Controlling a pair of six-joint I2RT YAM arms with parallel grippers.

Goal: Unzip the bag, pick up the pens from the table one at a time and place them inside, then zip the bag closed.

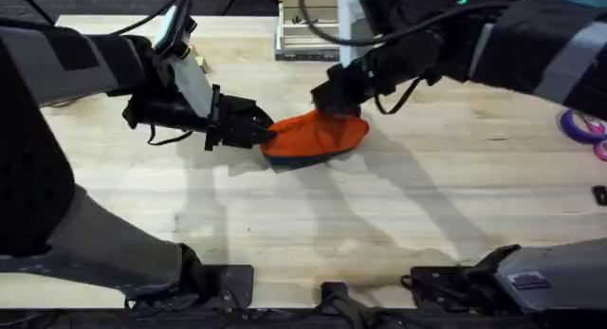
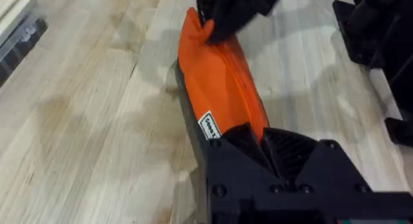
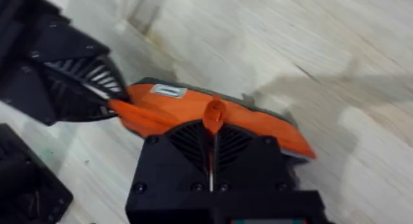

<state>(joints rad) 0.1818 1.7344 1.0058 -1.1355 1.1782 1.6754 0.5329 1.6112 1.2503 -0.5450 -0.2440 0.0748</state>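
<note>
A pale plank tabletop (image 1: pixel 398 215) catches soft overhead light and blurred shadows; a white tray-like rack (image 1: pixel 305 37) sits at its far edge, purple rings (image 1: pixel 582 127) lie at right.

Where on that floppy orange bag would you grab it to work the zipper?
Pinch the small orange pull from above: it stands up off the zipper line along the top of the bag. Hold one end steady too, since the soft pouch would otherwise slide on the table.
</note>
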